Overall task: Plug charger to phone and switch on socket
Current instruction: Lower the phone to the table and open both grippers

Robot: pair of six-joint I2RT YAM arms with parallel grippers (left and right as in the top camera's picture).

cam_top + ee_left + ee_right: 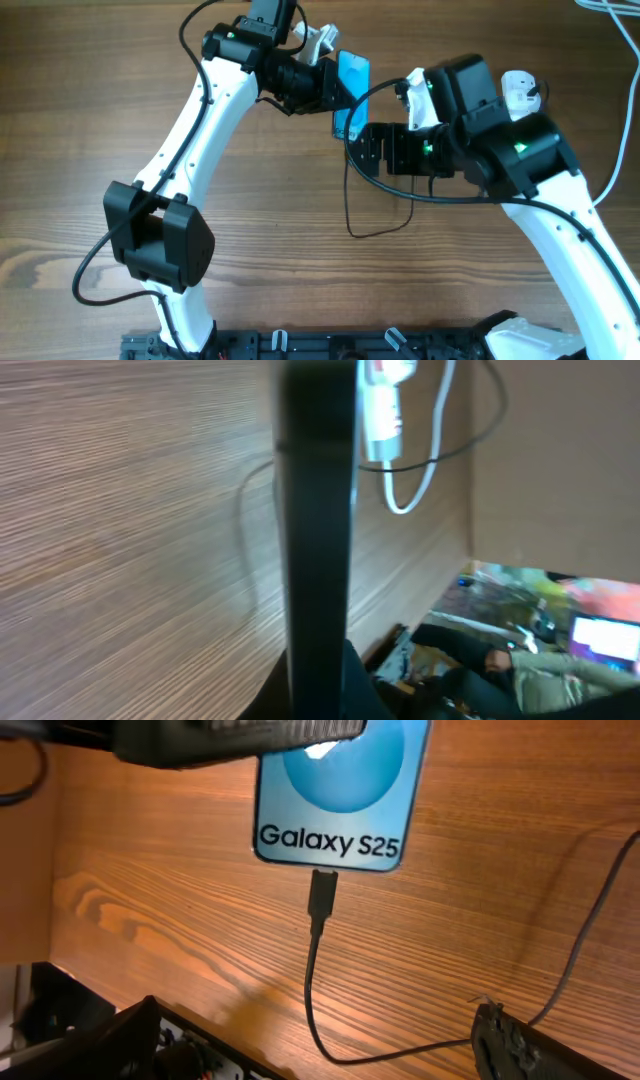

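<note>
Jaws of the left gripper (338,88) clamp the rectangular cyan-screen smartphone (340,790) above the wooden worktop (520,850). The plug of the thin black charger cable (322,898) meets its lower edge (below "Galaxy S25"); jaws of the right gripper (368,150) stand apart.

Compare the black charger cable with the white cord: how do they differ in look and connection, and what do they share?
Colour: the charger cable is black, the white cord white. Thickness: in the left wrist view the charger cable looks thinner than the white cord. Ends: the charger cable's plug meets the lower edge of the phone; the white cord joins the socket. Both curve loosely over the wooden table.
</note>
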